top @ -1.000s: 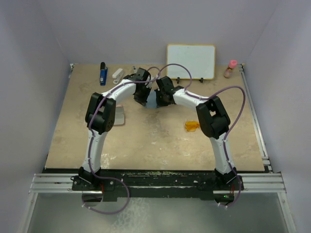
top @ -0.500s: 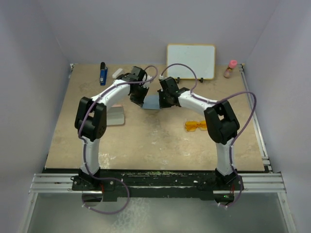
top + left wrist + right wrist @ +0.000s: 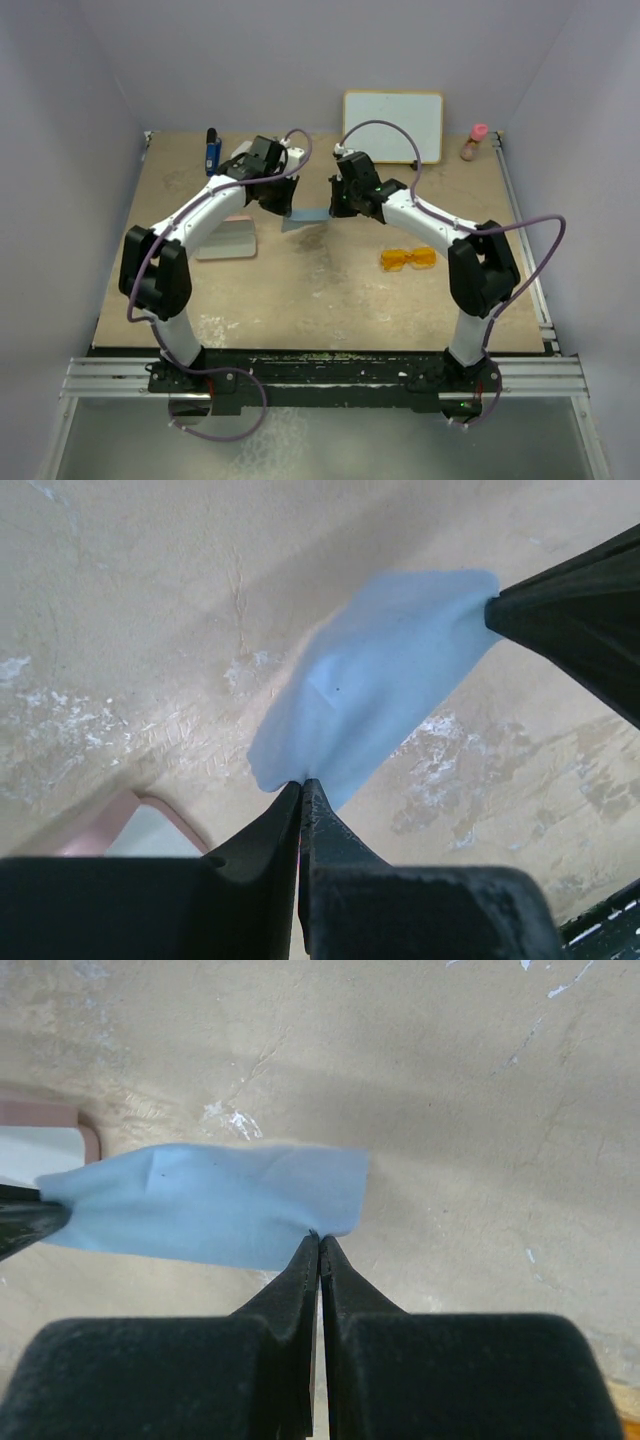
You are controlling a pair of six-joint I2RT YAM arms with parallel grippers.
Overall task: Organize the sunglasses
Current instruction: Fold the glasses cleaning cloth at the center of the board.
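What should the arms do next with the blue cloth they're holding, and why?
Probably lower the cloth together and lay it flat on the table. The left fingers and right fingers each pinch an opposite end, so it hangs stretched between them above the table, while the sunglasses lie untouched to the right and the case to the left.

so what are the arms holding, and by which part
The blue cloth, pinched at opposite ends: left end effector on one, right end effector on the other.

Matt cloth (image 3: 380,670) (creased); translucent plastic sunglasses (image 3: 408,259); rough table (image 3: 150,600).
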